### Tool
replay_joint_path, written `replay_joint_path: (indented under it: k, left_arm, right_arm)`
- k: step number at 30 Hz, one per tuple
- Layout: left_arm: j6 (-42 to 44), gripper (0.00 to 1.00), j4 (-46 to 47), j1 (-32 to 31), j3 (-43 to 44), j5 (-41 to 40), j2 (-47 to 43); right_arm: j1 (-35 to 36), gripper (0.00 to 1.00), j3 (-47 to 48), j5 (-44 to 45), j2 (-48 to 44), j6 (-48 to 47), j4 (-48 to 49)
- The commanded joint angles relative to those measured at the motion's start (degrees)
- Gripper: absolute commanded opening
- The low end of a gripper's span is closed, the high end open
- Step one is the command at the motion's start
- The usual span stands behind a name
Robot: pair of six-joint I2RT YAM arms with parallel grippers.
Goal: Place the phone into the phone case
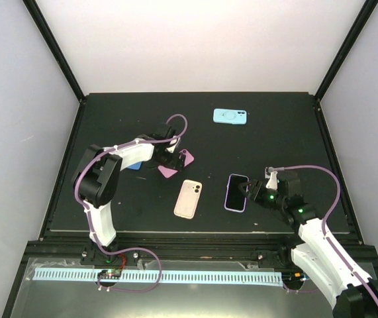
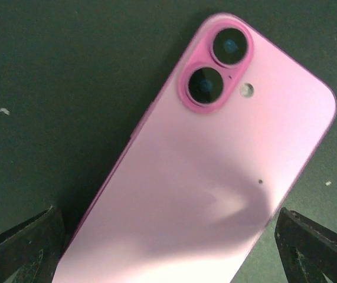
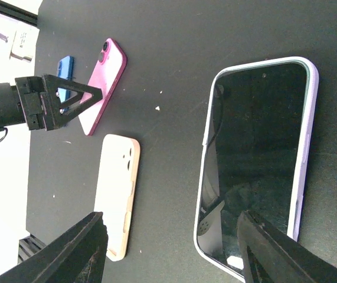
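A pink phone (image 1: pixel 170 171) lies back up on the black mat, its two camera lenses showing in the left wrist view (image 2: pixel 215 177). My left gripper (image 1: pixel 171 159) is open and low over it, one finger on each side of its lower half (image 2: pixel 168 259). A peach case (image 1: pixel 188 199) lies flat just in front of it and slightly to the right, back up (image 3: pixel 116 194). A lavender-rimmed phone (image 1: pixel 236 192) with a dark glossy screen lies further right (image 3: pixel 257 159). My right gripper (image 1: pixel 251 192) is open and empty, with one finger over that phone's near end (image 3: pixel 174 259).
A light blue case (image 1: pixel 231 116) lies at the back of the mat. A small blue object (image 1: pixel 134 165) sits partly under the left arm and also shows in the right wrist view (image 3: pixel 65 68). White walls with black frame rails (image 1: pixel 56 53) enclose the mat.
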Motion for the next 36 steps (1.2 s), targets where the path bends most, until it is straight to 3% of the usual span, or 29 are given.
replay_joint_path:
  k: [1, 10, 20, 36]
  left_arm:
    - [-0.02, 0.99, -2.21, -0.22, -2.72, 4.61, -2.50]
    - [-1.76, 0.93, -4.16, -3.94, -7.46, 1.58, -7.10]
    - [1.28, 0.99, -6.19, -5.11, 1.92, -9.95, -1.52]
    - [2.26, 0.96, -7.36, -5.20, 10.66, -6.96, 8.30]
  right_arm:
    - [-0.22, 0.61, -0.62, -0.85, 0.08, 0.20, 2.14]
    - [-0.18, 0.61, -2.40, -2.10, -0.15, 1.47, 4.17]
    - [-0.20, 0.61, -2.99, -2.41, -2.45, 1.94, 3.46]
    - [-0.19, 0.61, -3.36, -2.36, -2.49, 2.11, 4.57]
